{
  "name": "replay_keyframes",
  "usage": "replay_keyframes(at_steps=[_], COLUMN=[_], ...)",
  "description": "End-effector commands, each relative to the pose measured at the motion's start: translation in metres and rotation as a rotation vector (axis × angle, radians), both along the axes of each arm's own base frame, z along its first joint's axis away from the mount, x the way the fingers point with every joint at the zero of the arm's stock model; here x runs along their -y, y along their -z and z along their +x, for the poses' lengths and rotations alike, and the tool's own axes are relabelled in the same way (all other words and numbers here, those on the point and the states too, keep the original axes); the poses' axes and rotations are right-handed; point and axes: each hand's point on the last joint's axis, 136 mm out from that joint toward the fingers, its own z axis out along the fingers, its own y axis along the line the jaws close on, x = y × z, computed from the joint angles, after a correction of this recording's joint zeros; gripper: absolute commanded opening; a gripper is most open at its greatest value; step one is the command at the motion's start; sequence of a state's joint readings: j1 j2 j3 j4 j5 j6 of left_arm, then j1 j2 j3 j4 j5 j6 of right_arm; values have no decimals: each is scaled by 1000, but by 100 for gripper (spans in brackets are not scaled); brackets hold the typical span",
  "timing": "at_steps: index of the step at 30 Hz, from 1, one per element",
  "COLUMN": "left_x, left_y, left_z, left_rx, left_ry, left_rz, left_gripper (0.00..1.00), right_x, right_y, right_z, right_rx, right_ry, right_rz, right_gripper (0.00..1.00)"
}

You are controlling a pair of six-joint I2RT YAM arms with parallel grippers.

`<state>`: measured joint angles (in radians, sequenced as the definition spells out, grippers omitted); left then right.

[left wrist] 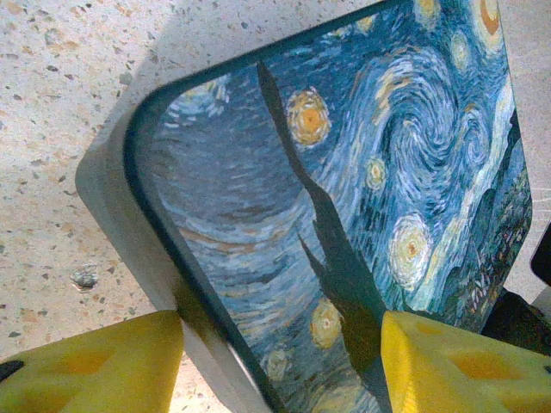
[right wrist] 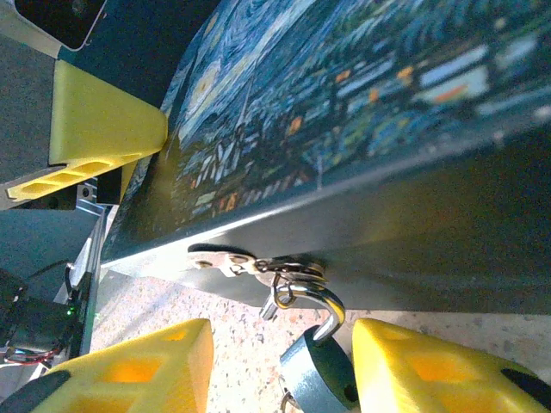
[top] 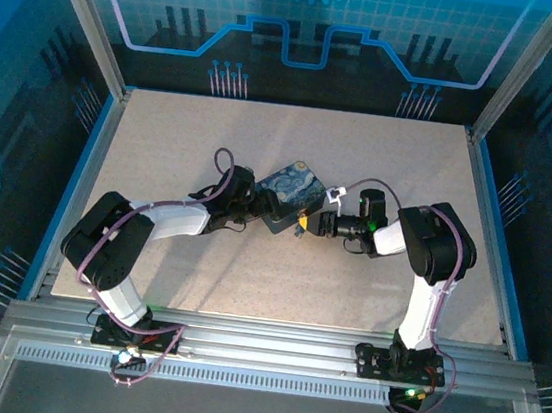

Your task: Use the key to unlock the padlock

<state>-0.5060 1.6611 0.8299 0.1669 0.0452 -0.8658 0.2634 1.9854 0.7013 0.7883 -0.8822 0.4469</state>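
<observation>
Hanging by its silvery shackle from a hasp point(right wrist: 225, 258) on the tin point(right wrist: 387, 95), the padlock point(right wrist: 317, 375) sits bottom center of the right wrist view. It is between the spread yellow jaws of the right gripper point(right wrist: 284, 344), close against the right-hand finger with a clear gap to the other. The left gripper point(left wrist: 281, 344) pinches the tin's corner at the bottom of its view; the lid print is a swirling starry night painting.

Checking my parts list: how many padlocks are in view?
1. The padlock hangs from the latch on the tin's side, between the right gripper's fingers. Others could be hidden behind the tin.
</observation>
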Motion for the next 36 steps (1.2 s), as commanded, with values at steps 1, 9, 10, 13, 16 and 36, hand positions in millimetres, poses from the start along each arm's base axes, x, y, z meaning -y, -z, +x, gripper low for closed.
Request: replay_keyframes(at_steps=[1, 9, 10, 13, 16, 36], left_x=[-7, -7, -7, -8, -9, -6], left_y=[31, 29, 29, 29, 28, 29], left_z=[-25, -25, -25, -27, -27, -25], left_rx=[-111, -108, -107, -109, -105, -106], left_ry=[12, 9, 9, 8, 4, 11], left_rz=[61, 53, 53, 55, 59, 55], left_gripper=[62, 62, 62, 62, 62, 62], right_x=[-5, -6, -6, -8, -5, -10], right_y=[3, 1, 1, 4, 8, 1], right_z=[-7, -11, -11, -10, -5, 8], right_rx=[5, 11, 11, 4, 3, 30], right_ry=[-51, -74, -75, -78, -51, -40], right_rz=[27, 40, 40, 38, 16, 29], right_gripper=[46, 40, 38, 38, 43, 52])
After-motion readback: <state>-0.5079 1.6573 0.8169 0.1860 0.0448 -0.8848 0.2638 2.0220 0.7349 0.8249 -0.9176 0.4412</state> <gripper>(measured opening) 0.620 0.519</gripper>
